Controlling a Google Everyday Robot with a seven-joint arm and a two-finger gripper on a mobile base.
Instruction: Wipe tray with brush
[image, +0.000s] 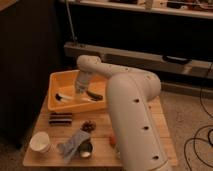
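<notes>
A yellow tray (59, 79) sits at the back left of a wooden table (162, 132). My white arm reaches over it from the right. My gripper (80, 90) points down into the middle of the tray. A brush with a dark handle (95, 95) and a white bristle end (63, 97) is held in the gripper above the tray floor. The gripper's tip is closed on the brush.
In front of the tray lie a dark flat bar (60, 118), a small dark clump (88, 125), a grey-blue cloth (72, 143), a round metal object (86, 148) and a white cup (40, 142). A dark wall and shelf stand behind.
</notes>
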